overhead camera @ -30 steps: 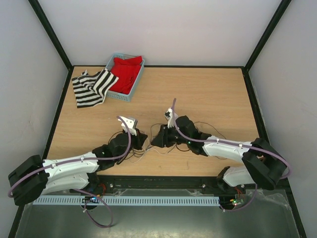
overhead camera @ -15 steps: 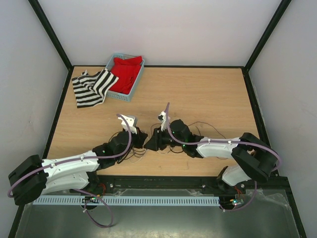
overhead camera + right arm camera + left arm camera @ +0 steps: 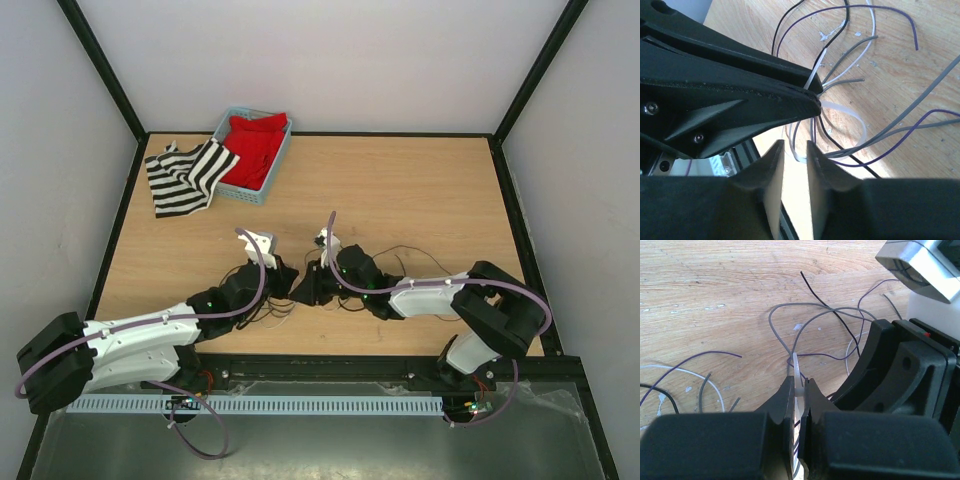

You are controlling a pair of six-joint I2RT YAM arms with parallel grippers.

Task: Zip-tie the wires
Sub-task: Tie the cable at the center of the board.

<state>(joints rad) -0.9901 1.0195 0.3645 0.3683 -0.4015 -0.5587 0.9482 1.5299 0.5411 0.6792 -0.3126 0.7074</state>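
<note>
Left gripper has its two black fingers pressed together on a pale, translucent zip tie. The tie stands up out of the tips, and its lower end is lost in the dark gap between them. Just beyond the tips, the wires lie loose on the wooden table. They are grey, black, purple and whitish strands curling over one another, and several are cut off by the left edge of the left wrist view. In the right wrist view the tie bends into a pale loop among the strands, but which of them sit inside it is hard to tell. Right gripper faces the left one almost tip to tip, its jaws a narrow gap apart with nothing clamped between them. In the top view both sets of fingertips are visible, but the tie cannot be made out. Thin strands trail off rightward beside the right arm. A small red mark on the right gripper's housing is too small to read.
</note>
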